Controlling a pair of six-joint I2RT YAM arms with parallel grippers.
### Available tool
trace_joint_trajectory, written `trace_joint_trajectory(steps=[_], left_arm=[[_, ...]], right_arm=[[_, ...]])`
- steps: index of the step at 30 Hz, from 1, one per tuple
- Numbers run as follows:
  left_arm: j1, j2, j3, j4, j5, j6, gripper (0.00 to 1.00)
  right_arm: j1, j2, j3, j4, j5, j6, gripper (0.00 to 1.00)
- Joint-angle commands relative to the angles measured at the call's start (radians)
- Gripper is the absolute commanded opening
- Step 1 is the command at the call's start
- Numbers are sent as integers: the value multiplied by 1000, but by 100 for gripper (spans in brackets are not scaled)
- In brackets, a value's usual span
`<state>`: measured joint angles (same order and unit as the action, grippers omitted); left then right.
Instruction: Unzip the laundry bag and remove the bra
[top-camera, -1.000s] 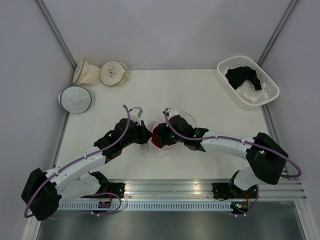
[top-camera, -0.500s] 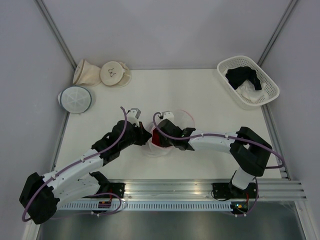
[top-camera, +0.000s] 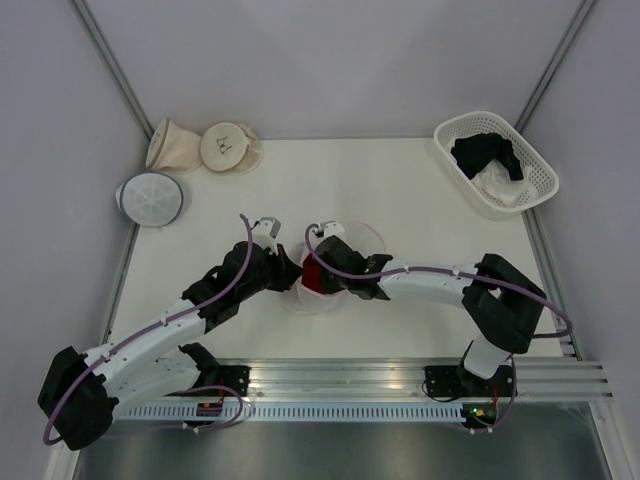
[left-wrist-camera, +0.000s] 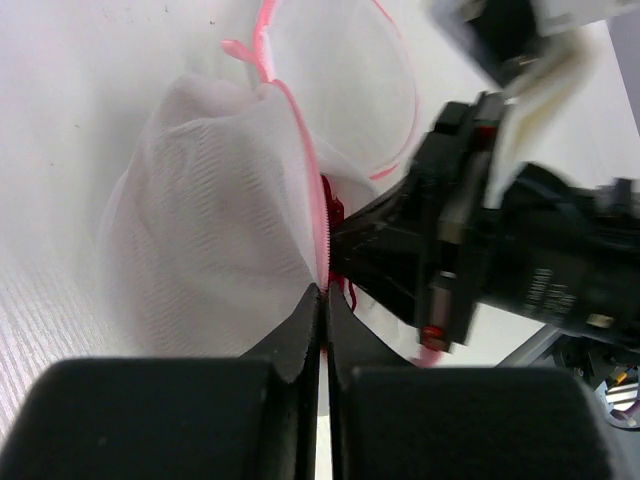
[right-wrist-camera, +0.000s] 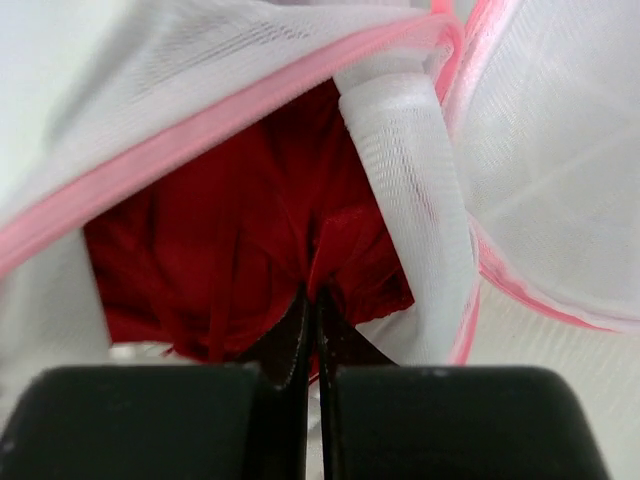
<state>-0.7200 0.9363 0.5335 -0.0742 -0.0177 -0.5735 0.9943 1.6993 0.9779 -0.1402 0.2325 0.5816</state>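
L hand (left-wrist-camera: 322, 292) clamps laundry bag (left-wrist-camera: 215, 240) rim, R hand (right-wrist-camera: 312, 298) nips bra (right-wrist-camera: 220, 220) inside it, mid-frame. Risk: bra could snag at opening, yanking rim out of L's thin pinch.

Bright, even, shadowless light; sharp overhead view, blurred wrist-view foregrounds.
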Motion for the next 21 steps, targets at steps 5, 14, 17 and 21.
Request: trace_joint_trajectory(steps=[5,14,17,21], left_arm=[[-4,-19,-4,8,-5,-31,2],[-4,-16,-7,11,-2,-38,2],[-4,-19,-12,10,-1,-39,2],[-4,-28,-23,10,-1,-42,2]], right_arm=[[1,-299,44,-2,-119,-104,0],[0,-437,88,-85,125,-146,1],[0,-461,87,-64,214,-137,0],[-9,-504,122,-36,335,-172,0]])
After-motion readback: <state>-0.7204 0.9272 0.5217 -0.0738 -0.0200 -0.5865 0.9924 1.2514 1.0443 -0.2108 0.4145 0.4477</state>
